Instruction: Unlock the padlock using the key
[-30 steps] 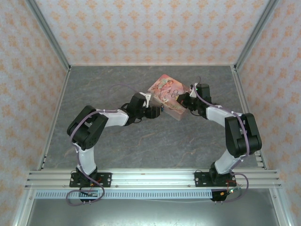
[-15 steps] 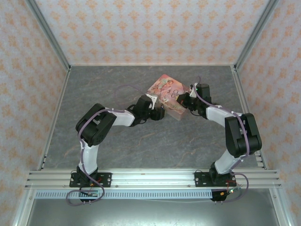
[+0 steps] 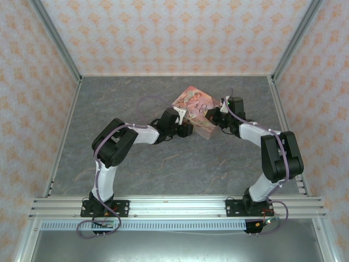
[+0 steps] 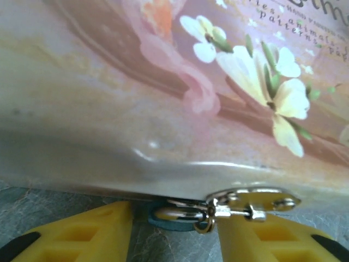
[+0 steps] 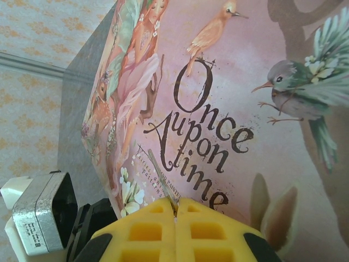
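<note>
Seen from above, the left arm bends across the grey marbled tabletop (image 3: 131,98) toward the middle, and its claw (image 3: 184,130) sits at the near left edge of the pink picture tin (image 3: 192,103). In the left wrist view this claw (image 4: 174,232) is spread apart, with one yellow finger (image 4: 82,234) low on the left and the other low on the right. The padlock (image 4: 166,217) lies between them. It is a small teal body tucked under the lower rim of the tin (image 4: 163,82), just above the tabletop, and neither finger clearly touches it. A shiny metal clasp (image 4: 253,198) juts out beside it to the right, linked to it by a small ring.

Further right, the tin's lid shows painted flowers, birds and the words "Once upon a time". In the top view the right claw (image 3: 211,117) meets the tin's right side. The right wrist camera shows this claw (image 5: 175,210) pressed together, pinching the key (image 5: 162,183), whose thin metal blade sticks out of the seam and lies against the tin (image 5: 245,109).
</note>
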Controlling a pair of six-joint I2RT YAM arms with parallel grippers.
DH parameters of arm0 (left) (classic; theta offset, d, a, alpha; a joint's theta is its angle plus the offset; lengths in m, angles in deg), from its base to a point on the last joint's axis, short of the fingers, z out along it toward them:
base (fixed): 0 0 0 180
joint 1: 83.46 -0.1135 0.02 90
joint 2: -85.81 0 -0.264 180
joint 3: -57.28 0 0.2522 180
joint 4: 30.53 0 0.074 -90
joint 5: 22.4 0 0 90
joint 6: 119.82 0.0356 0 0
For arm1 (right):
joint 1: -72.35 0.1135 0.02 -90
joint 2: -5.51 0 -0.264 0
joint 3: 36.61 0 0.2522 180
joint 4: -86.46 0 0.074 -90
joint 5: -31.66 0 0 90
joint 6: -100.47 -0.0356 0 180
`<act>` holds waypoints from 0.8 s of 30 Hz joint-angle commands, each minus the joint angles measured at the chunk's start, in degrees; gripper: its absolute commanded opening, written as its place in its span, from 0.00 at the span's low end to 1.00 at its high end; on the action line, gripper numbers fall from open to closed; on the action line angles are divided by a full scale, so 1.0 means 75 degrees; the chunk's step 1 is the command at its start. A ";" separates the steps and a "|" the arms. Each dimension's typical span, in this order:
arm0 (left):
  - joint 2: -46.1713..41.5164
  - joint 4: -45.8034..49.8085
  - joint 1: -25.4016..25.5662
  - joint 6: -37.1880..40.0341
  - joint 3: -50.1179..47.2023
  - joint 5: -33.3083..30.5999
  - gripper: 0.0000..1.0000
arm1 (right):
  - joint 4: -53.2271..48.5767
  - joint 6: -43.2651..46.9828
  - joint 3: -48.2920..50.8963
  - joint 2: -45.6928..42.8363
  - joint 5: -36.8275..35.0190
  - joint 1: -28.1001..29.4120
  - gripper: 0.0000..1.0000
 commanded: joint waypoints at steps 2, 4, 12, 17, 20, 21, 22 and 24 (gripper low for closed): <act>0.0093 -0.0061 0.0064 0.0015 0.0235 0.0174 0.39 | -0.0220 0.0122 0.0004 0.0174 0.0015 -0.0003 0.00; 0.0082 -0.0074 0.0058 -0.0011 0.0223 0.0178 0.37 | -0.0201 0.0110 0.0016 0.0174 0.0013 -0.0003 0.00; 0.0056 -0.0083 0.0069 -0.0080 0.0191 0.0107 0.30 | -0.0174 0.0093 0.0039 0.0110 0.0033 -0.0003 0.00; -0.0109 -0.0170 0.0070 -0.0407 0.0044 0.0031 0.25 | -0.0042 0.0129 0.0086 -0.0087 0.0027 -0.0003 0.00; -0.0271 -0.0153 0.0075 -0.0791 -0.0045 0.0021 0.24 | 0.0281 0.0138 0.0156 -0.0251 0.0105 -0.0003 0.00; -0.0324 -0.0130 0.0087 -0.0945 -0.0068 0.0001 0.24 | 0.0353 0.0129 0.0165 -0.0312 0.0107 -0.0003 0.00; -0.0381 -0.0137 0.0098 -0.1091 -0.0091 0.0048 0.24 | 0.0451 0.0148 0.0165 -0.0375 0.0143 -0.0003 0.00; -0.0466 -0.0092 0.0126 -0.1376 -0.0113 0.0052 0.24 | 0.0609 0.0177 0.0183 -0.0522 0.0158 -0.0006 0.00</act>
